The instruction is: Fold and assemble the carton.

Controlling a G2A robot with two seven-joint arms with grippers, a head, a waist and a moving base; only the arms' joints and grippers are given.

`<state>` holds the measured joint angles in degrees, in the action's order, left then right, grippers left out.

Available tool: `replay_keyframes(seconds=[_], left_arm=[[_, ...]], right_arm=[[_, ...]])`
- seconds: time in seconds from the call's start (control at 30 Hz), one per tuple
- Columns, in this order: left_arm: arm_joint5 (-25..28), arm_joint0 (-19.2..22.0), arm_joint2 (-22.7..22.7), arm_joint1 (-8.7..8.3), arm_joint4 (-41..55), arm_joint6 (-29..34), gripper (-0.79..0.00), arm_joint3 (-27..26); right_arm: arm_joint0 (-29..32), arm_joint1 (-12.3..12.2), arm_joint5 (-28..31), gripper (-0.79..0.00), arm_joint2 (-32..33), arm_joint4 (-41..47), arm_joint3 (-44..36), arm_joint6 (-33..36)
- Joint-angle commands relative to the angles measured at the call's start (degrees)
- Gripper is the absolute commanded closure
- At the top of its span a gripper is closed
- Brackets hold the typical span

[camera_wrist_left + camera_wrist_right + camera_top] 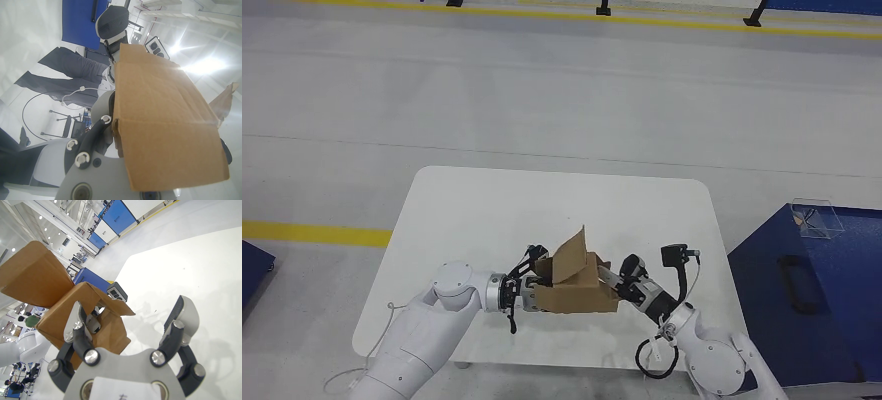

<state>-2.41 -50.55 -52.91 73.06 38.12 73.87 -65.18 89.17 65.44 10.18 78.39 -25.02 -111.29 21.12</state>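
Carton point(572, 292) flaps lie right against the right end effector point(129, 303), which is spread wide: one finger at the open end, the other over bare counter point(492, 210). Opposite, the left end effector point(525, 284) meets the far end; its grip is shut. The carton's length runs between them, near the counter's front edge.

You are working in a large factory-style hall, as you can see from the pale floor point(542, 90) marked with yellow lines point(312, 234), the blue cabinets point(123, 211) along its edge and the rows of high ceiling lights point(45, 229).
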Motion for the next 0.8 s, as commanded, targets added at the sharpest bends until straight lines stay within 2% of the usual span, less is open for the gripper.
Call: replay_keyframes(seconds=[0.0,0.4,0.77], left_arm=[[0.0,0.0,0.0,0.00,0.0,0.0,0.000,0.0],[-1.7,-2.0,-0.5,-0.25,-0.9,-4.4,0.000,-2.5],[-1.5,-2.2,-0.6,-0.26,-1.2,-5.0,0.000,-2.8]], right_arm=[[0.1,0.0,0.1,-0.785,0.0,0.2,0.0,0.2],[0.0,0.1,0.6,-0.785,-0.2,0.6,1.0,0.0],[-0.4,0.1,0.0,-0.785,-0.3,1.0,1.5,0.1]])
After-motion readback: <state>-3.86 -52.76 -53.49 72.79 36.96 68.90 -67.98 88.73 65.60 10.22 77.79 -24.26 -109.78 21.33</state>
